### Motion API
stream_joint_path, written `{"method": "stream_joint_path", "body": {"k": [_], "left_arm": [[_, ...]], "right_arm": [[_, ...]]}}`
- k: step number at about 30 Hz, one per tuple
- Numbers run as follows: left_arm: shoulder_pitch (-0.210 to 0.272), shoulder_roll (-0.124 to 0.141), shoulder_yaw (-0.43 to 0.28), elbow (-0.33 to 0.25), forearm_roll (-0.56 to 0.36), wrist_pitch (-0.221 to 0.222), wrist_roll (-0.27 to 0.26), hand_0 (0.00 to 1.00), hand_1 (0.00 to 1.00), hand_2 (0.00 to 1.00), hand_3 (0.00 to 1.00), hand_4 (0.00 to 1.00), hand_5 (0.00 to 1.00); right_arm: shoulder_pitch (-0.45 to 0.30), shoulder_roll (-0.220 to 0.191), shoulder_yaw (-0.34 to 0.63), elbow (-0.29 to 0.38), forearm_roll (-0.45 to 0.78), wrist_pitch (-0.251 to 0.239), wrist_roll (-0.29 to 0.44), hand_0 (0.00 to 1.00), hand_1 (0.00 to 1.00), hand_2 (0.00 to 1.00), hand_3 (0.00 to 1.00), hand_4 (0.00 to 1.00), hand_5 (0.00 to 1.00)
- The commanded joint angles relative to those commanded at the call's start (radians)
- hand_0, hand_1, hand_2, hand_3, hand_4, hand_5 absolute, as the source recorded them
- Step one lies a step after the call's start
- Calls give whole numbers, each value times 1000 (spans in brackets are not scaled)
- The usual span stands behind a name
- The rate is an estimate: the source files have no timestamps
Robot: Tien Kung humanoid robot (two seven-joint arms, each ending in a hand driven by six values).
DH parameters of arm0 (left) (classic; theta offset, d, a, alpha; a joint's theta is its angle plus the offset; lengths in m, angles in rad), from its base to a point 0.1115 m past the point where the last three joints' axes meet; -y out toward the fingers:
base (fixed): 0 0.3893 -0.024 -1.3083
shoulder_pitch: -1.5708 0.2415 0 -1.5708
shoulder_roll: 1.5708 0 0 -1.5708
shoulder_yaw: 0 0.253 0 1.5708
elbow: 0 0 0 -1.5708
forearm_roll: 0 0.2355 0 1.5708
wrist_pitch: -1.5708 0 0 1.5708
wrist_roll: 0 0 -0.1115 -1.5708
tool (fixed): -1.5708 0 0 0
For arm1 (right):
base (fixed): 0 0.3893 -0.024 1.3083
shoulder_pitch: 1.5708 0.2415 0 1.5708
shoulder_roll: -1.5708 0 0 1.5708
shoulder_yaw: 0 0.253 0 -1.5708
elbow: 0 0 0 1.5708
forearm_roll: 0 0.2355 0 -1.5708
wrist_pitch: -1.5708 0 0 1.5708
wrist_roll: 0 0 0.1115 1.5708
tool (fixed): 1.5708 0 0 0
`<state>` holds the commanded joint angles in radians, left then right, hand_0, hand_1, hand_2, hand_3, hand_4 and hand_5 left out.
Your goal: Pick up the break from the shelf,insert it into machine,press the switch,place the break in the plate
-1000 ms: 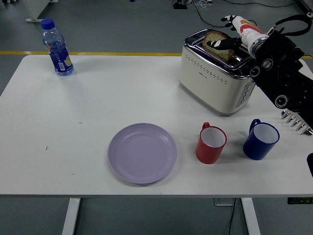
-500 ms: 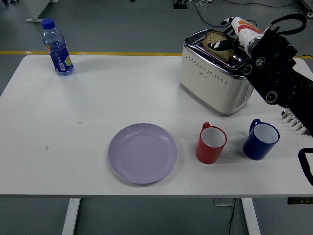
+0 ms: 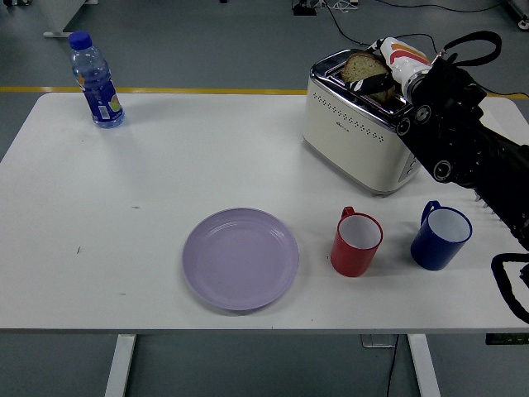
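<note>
Reaching in from the table's right edge, the black right hand (image 3: pixel 382 73) has its dark fingers (image 3: pixel 372 83) pinched on the brown slice of bread (image 3: pixel 361 65), which stands upright and half out of a slot in the cream and chrome toaster (image 3: pixel 357 132) near the far right corner; the left hand is not in view.

Bread of this kind should be light, soft and crumbly, so a hard squeeze would likely dent or tear it; the firmer crust along the top edge looks the best place to hold, lifting straight up so the slice does not catch on the slot.

The round lilac plate (image 3: pixel 240 258) waits near the near edge, middle of the white table (image 3: pixel 165 165); a red mug (image 3: pixel 357 242) and a blue mug (image 3: pixel 440 236) stand to its right, well apart from it; a blue plastic water bottle (image 3: pixel 97 80) stands at the far left corner; beyond lies grey floor with a yellow line and some cables.
</note>
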<state>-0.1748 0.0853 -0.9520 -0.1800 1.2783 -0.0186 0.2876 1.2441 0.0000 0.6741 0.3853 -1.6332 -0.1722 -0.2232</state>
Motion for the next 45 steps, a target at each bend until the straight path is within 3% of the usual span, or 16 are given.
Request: {"method": "stream_joint_path", "body": {"k": [1, 2, 7, 8, 14, 15, 20, 21, 24, 26, 27, 32, 33, 45], "left_arm": [[-1, 0, 0, 0, -1, 0, 0, 673, 690, 676, 553, 286, 870], [-1, 0, 0, 0, -1, 0, 0, 673, 690, 676, 553, 285, 867], [-3, 1, 3, 0, -4, 1, 0, 673, 690, 676, 553, 285, 867], [-4, 1, 2, 0, -4, 1, 0, 673, 690, 676, 553, 285, 866], [-6, 2, 3, 0, -6, 1, 1, 673, 690, 676, 553, 285, 866], [-6, 2, 4, 0, -6, 1, 1, 673, 690, 676, 552, 285, 865], [-6, 2, -2, 0, 1, 0, 3, 673, 690, 676, 552, 285, 865], [-7, 2, -3, 0, 2, 0, 3, 673, 690, 676, 553, 285, 864], [-9, 2, -2, 0, 0, 1, 4, 673, 690, 676, 553, 285, 864], [-9, 2, -2, 0, 1, 0, 4, 673, 690, 676, 553, 285, 864], [-9, 2, -1, 0, 0, 0, 4, 673, 690, 676, 553, 285, 865], [-10, 2, -1, 0, -2, 1, 3, 673, 690, 676, 553, 285, 865], [-9, 2, -1, 0, -2, 1, 3, 673, 690, 676, 553, 285, 867], [-2, 5, -10, 0, 12, -1, 3, 673, 690, 676, 552, 286, 867]], "right_arm": [[1, 0, -2, -1, -2, -4, 0, 641, 587, 591, 722, 803, 336], [3, 0, -4, -2, -3, -9, 0, 525, 506, 522, 653, 755, 289], [7, 0, -15, -9, -24, -12, -3, 525, 506, 522, 653, 755, 289], [7, 0, -17, -11, -27, -10, -3, 450, 447, 483, 623, 678, 197], [6, 0, -24, -30, -30, -10, -1, 450, 447, 483, 623, 678, 197], [6, 0, -25, -32, -27, -17, -2, 381, 418, 467, 612, 597, 121], [8, 0, -23, -49, -14, -46, 0, 381, 418, 467, 612, 597, 121], [9, 0, -23, -51, -14, -49, 1, 323, 371, 455, 588, 573, 98], [12, 0, -22, -62, -16, -60, 7, 323, 371, 455, 588, 573, 98], [11, 0, -25, -65, -16, -59, 9, 323, 371, 455, 588, 573, 98], [10, 0, -29, -65, -14, -57, 11, 269, 345, 440, 552, 565, 79], [3, 0, -45, -64, -11, -39, 19, 269, 345, 440, 552, 565, 79], [3, 0, -45, -63, -12, -36, 20, 194, 314, 409, 521, 552, 57], [16, 0, -39, -12, -57, -19, 36, 159, 276, 372, 497, 540, 14]]}}
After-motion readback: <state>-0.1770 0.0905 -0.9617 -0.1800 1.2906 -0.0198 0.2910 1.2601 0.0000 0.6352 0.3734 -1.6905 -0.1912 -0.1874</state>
